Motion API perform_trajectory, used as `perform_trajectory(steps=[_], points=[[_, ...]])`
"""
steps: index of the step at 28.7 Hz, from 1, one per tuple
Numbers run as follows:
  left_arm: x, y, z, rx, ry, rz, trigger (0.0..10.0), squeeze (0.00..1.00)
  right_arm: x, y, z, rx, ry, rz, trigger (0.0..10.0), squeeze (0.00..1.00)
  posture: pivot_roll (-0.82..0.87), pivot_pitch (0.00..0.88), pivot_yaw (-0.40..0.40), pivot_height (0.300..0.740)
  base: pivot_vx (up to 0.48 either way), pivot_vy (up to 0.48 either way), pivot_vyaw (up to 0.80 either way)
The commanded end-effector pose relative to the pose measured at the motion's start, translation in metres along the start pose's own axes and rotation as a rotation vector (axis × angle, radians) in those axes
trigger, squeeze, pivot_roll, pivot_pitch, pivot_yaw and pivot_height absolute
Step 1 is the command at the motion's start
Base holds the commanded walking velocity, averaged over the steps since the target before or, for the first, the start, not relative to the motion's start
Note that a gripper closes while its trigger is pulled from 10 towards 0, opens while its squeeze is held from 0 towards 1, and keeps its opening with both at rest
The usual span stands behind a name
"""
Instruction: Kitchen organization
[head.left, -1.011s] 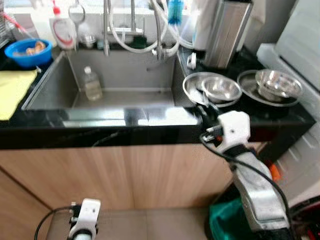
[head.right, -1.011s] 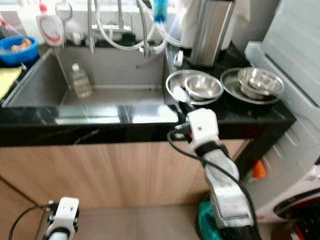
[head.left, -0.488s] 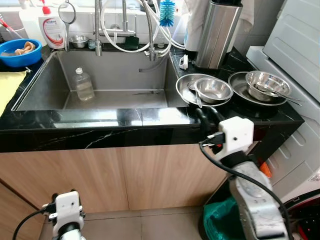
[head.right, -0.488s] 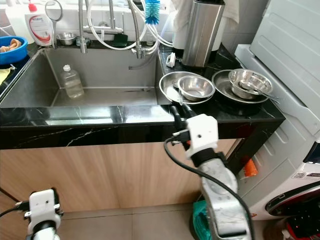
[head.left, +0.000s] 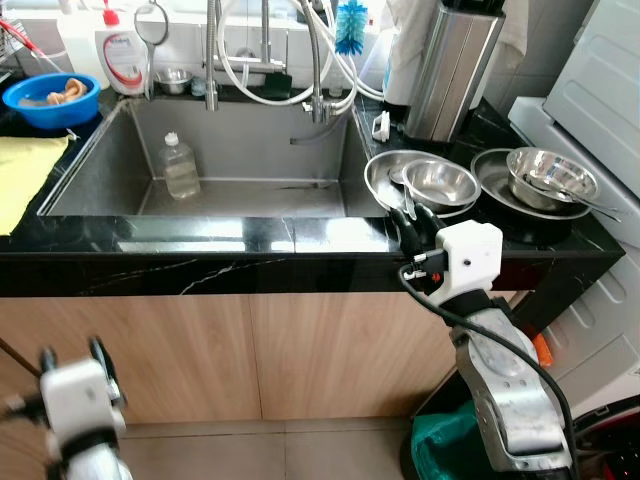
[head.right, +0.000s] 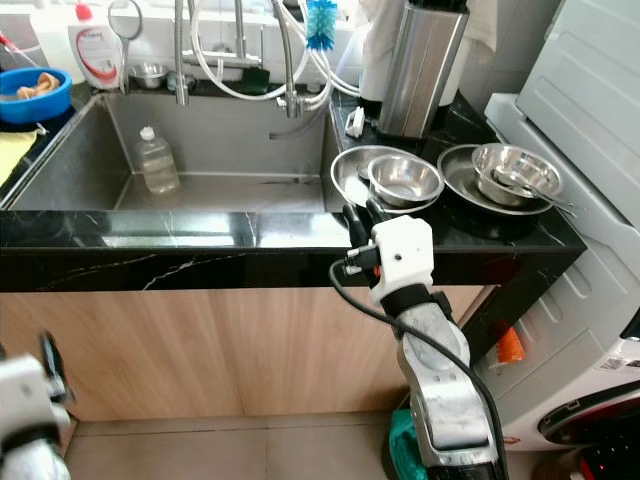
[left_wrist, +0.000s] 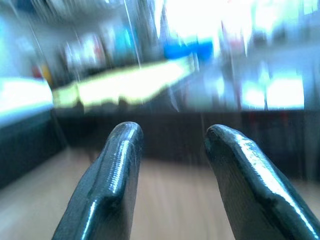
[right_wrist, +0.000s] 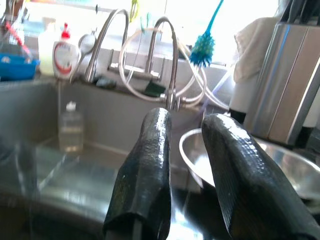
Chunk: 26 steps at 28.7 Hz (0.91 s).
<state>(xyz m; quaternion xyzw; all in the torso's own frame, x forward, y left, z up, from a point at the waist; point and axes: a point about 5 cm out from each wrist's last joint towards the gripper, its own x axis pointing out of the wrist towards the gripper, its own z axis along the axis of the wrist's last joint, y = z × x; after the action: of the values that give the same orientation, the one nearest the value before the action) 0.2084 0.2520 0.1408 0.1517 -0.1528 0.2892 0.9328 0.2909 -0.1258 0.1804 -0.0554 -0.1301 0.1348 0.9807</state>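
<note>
On my far left sat a blue bowl (head.left: 50, 98) with a yellow cloth (head.left: 22, 180) in front of it on the black counter (head.left: 200, 245), and a white soap bottle (head.left: 122, 60) stood behind the sink (head.left: 250, 140). My left gripper (left_wrist: 172, 150) hung low in front of the wooden cabinet (head.left: 250, 350), blurred, its two fingers clearly spread with nothing between them. Inside the sink a clear plastic bottle (head.left: 180, 168) stood upright near the left wall, and the faucets (head.left: 265, 50) with their white hoses rose behind the basin, a blue brush (head.left: 350, 15) hanging beside them. My right gripper (head.left: 408, 222) was raised at the counter's front edge, just right of the sink, its fingers (right_wrist: 147, 170) parted by a narrow gap and holding nothing. Just beyond it lay a steel plate (head.left: 385, 180) with a small steel bowl (head.left: 441, 182) on it. Farther right another steel bowl (head.left: 550, 175) rested in a second plate (head.left: 495, 170), before a tall steel container (head.left: 455, 65).
</note>
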Motion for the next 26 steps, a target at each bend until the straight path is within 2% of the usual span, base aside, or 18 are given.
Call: perform_trajectory(steps=[1, 4, 5, 7, 12, 13, 15, 16, 20, 25, 26], points=[[0.017, 0.0, 0.022, -0.031, -0.086, 0.034, 10.0, 0.0, 0.007, 0.0, 0.005, 0.005, -0.032, -0.016, 10.0, 0.0, -0.01, 0.0, -0.055, 0.74, 0.0, 0.0, 0.0], [0.036, -0.009, 0.047, -0.111, -0.154, 0.04, 10.0, 0.0, 0.018, 0.006, 0.013, 0.025, -0.078, -0.004, 10.0, 0.0, -0.02, 0.0, -0.046, 0.74, 0.0, 0.0, 0.0], [0.041, -0.02, 0.052, -0.146, -0.153, 0.004, 10.0, 0.0, 0.022, 0.011, 0.016, 0.029, -0.094, 0.012, 10.0, 0.0, -0.02, 0.0, -0.039, 0.74, 0.0, 0.0, 0.0], [0.042, -0.022, 0.053, -0.151, -0.151, -0.005, 10.0, 0.0, 0.023, 0.012, 0.016, 0.029, -0.096, 0.015, 10.0, 0.0, -0.02, 0.0, -0.039, 0.74, 0.0, 0.0, 0.0], [0.046, -0.074, 0.067, -0.206, -0.185, -0.297, 10.0, 0.0, 0.033, 0.019, 0.022, 0.045, -0.135, -0.002, 10.0, 0.0, -0.04, 0.0, -0.001, 0.74, 0.0, 0.0, 0.0], [0.046, -0.074, 0.067, -0.206, -0.185, -0.297, 10.0, 0.0, 0.033, 0.019, 0.022, 0.045, -0.135, -0.002, 10.0, 0.0, -0.04, 0.0, -0.001, 0.74, 0.0, 0.0, 0.0], [0.047, -0.091, 0.072, -0.267, -0.167, -0.363, 10.0, 0.0, 0.034, 0.018, 0.02, 0.047, -0.13, -0.011, 10.0, 0.0, -0.06, 0.0, 0.001, 0.74, 0.0, 0.0, 0.0], [0.047, -0.091, 0.072, -0.267, -0.167, -0.363, 10.0, 0.0, 0.034, 0.018, 0.02, 0.047, -0.13, -0.011, 10.0, 0.0, -0.06, 0.0, 0.001, 0.74, 0.0, 0.0, 0.0], [0.047, -0.107, 0.074, -0.321, -0.141, -0.4, 10.0, 0.0, 0.037, 0.011, 0.026, 0.047, -0.149, -0.027, 10.0, 0.0, -0.12, 0.0, 0.002, 0.74, 0.0, 0.0, 0.0], [0.046, -0.115, 0.071, -0.342, -0.113, -0.404, 10.0, 0.0, 0.037, 0.006, 0.026, 0.044, -0.146, -0.043, 10.0, 0.0, -0.14, 0.0, 0.013, 0.74, 0.0, 0.13, 0.0], [0.047, -0.122, 0.072, -0.34, -0.106, -0.428, 10.0, 0.0, 0.036, 0.0, 0.024, 0.096, -0.133, -0.074, 10.0, 0.0, -0.14, 0.0, 0.037, 0.74, 0.0, 0.446, 0.0]])
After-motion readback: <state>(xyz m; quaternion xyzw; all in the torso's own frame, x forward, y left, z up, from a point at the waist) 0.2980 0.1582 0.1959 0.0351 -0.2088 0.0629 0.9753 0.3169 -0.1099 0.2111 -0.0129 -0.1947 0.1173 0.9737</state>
